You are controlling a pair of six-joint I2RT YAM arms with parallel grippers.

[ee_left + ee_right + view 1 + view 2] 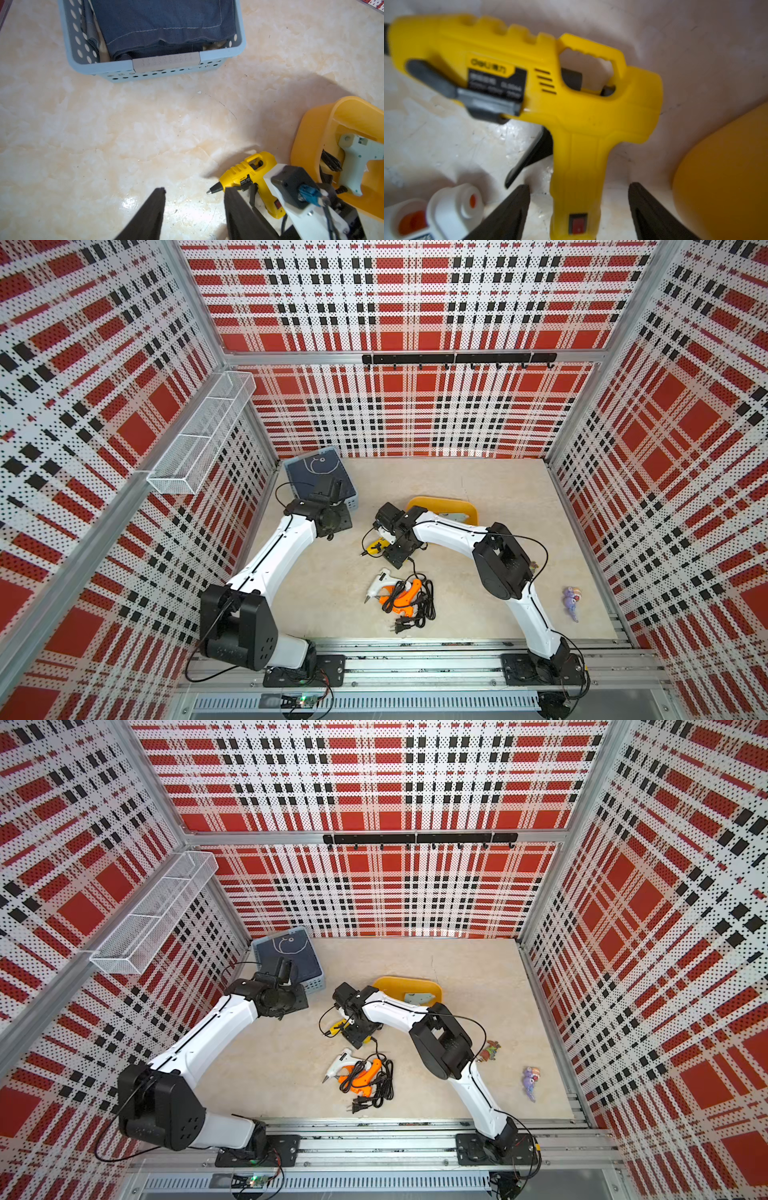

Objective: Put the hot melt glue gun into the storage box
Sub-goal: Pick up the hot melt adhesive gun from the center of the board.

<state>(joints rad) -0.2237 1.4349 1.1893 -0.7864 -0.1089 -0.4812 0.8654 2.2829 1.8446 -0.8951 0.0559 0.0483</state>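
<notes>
Across the pale counter (498, 481), the far right quarter lies bare, and a bare strip runs between the blue perforated basket (104, 66) in the far left corner and the storage box (436, 502) near the middle, in the far half. The box's rim stands clear of every counter edge. A pale glue gun (353, 158) lies inside it.

The hot melt glue gun (581, 99), yellow, lies flat on the counter just beside the box's left wall, its nozzle pointing towards the left edge. The right gripper (579, 186) straddles its handle, fingers spread wide with a gap showing on each side. The left gripper (195, 190) hangs over bare counter between the basket and the yellow gun, jaws about half apart, with nothing between them.

Nearer the front edge, in the middle, a white glue gun (380, 583) and an orange glue gun (405, 595) lie tangled in black cords (424, 605). By the right edge lies a purple toy (570, 599), with a small green and brown toy to its left.
</notes>
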